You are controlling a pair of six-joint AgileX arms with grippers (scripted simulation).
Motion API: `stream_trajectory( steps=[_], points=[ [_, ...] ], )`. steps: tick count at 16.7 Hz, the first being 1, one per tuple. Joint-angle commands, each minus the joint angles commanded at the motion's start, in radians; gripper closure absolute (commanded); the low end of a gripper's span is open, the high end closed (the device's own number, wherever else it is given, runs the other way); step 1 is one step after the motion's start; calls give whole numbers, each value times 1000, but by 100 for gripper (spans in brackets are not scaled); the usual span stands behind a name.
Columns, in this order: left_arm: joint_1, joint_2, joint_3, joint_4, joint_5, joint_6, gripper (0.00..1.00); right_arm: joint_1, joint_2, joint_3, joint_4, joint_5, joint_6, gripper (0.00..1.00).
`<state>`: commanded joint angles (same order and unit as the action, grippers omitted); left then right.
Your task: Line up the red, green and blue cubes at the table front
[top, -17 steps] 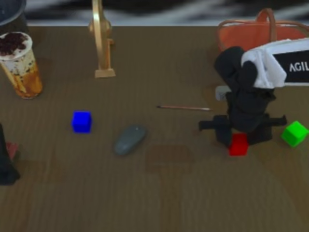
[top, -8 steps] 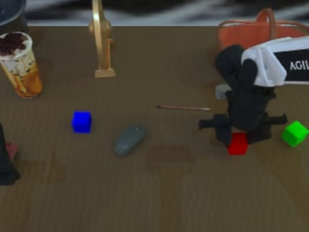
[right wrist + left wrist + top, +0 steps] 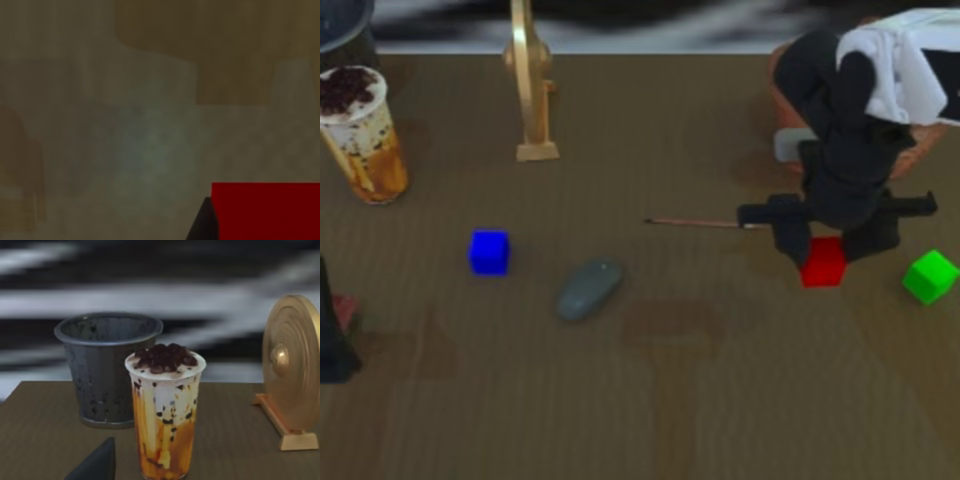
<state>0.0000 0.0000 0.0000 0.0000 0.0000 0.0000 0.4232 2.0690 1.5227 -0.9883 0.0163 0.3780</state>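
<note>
The right gripper [image 3: 823,262] has risen farther back, jaws clamped on the small bright red cube [image 3: 822,262], near the green cube [image 3: 930,276]; the left arm sits parked.

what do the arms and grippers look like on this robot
The right arm has a white shell with a black panel; its wrist and right gripper are matte black and blocky, with a black crossbar above the fingers. Of the left arm, only a dark left gripper shows at the table's left edge.
</note>
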Motion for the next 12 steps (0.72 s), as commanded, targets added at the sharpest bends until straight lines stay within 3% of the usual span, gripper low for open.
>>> stream_trajectory(
  steps=[6,12],
  points=[
    [0,0,0,0,0,0,0,34,29,36,-19,1,40,100],
    [0,0,0,0,0,0,0,311,176,307,-157,10,349,100]
  ],
)
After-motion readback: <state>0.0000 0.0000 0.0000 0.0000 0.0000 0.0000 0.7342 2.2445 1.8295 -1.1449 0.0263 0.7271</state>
